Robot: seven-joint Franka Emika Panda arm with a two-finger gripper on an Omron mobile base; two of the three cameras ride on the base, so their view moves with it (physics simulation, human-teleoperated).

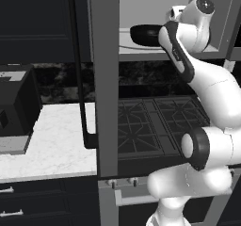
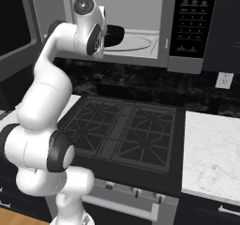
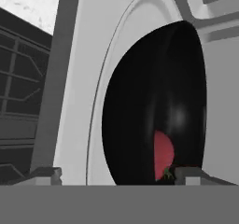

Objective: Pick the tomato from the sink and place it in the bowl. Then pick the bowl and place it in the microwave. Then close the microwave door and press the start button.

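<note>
Robot arm hogs the left base view, reaching up so the black bowl sits inside the microwave, whose door hangs open for access. Right base view: same bowl on the pale floor. Hand view: gripper spread wide, bowl let go, tomato inside it.

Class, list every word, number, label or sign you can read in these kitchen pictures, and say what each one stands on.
No text can be read in any of the three views.
Microwave control panel: rows of pale button markings, too small and blurred to read.
Wall outlet: no writing visible.
Bowl and tomato: no labels.
</note>
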